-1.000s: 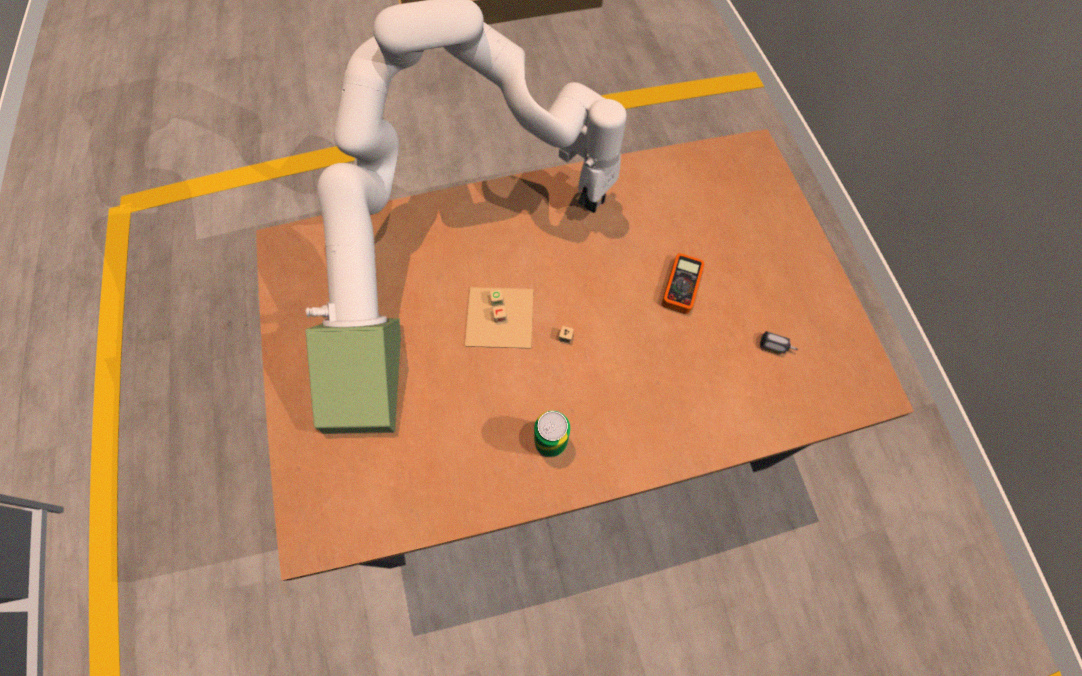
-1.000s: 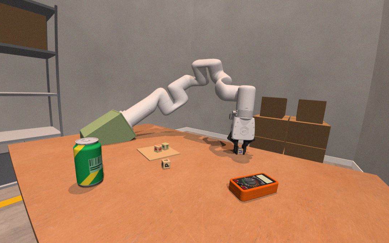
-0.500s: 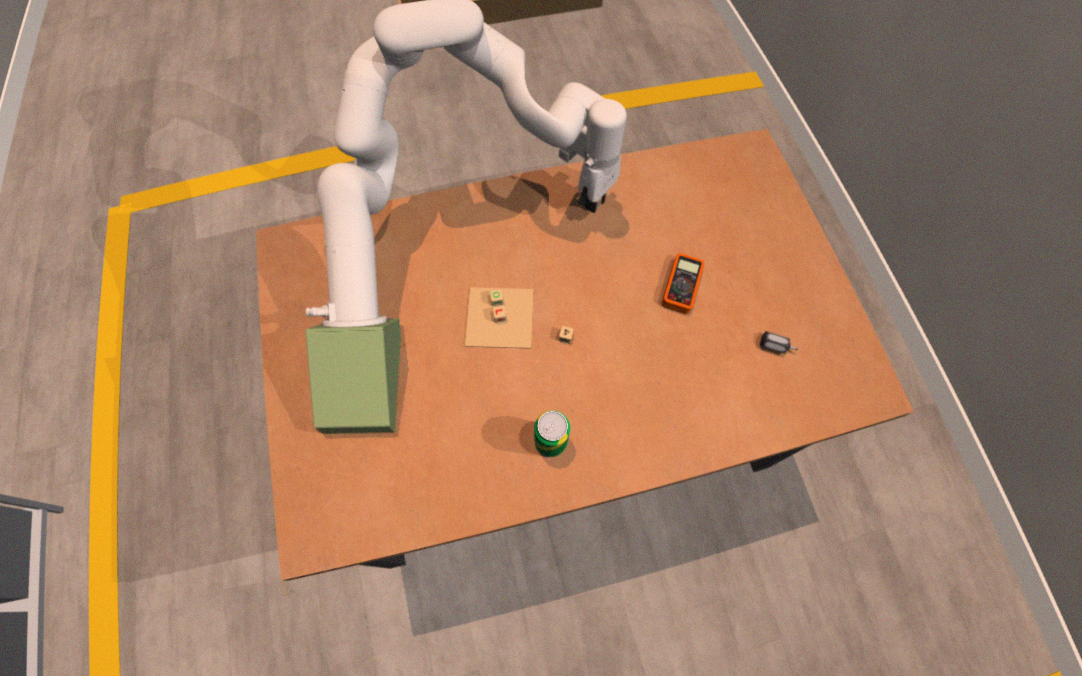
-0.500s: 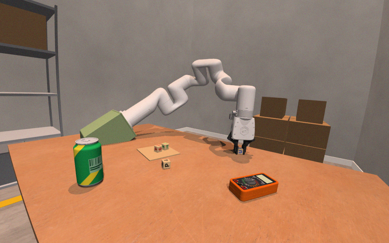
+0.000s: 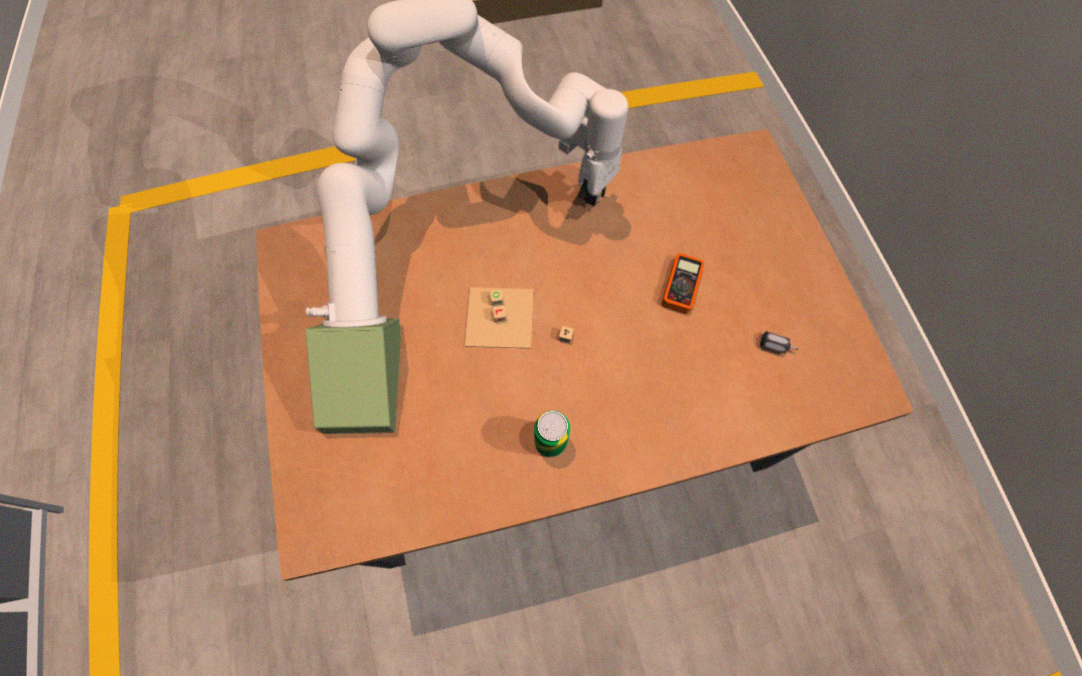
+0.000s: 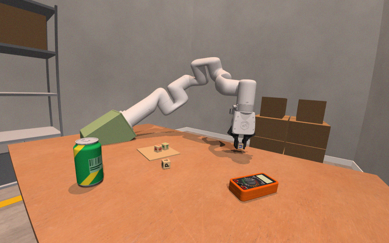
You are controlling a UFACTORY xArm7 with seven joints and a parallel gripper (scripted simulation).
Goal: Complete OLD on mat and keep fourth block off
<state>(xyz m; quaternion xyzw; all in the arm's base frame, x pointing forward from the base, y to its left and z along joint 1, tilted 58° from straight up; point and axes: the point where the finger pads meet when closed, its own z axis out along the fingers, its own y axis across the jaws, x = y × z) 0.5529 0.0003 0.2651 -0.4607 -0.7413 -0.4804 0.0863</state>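
Note:
A tan mat [image 5: 499,323] [image 6: 158,152] lies mid-table. On it stand two blocks close together, one with a green O [image 5: 496,296] [image 6: 165,146] and one with a red L [image 5: 499,313] [image 6: 157,148]. A third block [image 5: 565,334] [image 6: 165,163] with a black letter P on its side sits on the table just off the mat. My gripper [image 6: 240,146] [image 5: 594,197] is at the far side of the table, shut on a small block with a blue letter, held a little above the table. From above the block is hidden by the gripper.
An orange multimeter [image 5: 683,282] [image 6: 252,186] lies right of the mat. A green soda can [image 5: 552,432] [image 6: 88,161] stands near the front. A small dark object [image 5: 774,341] lies at the far right. My green base [image 5: 354,373] stands left of the mat.

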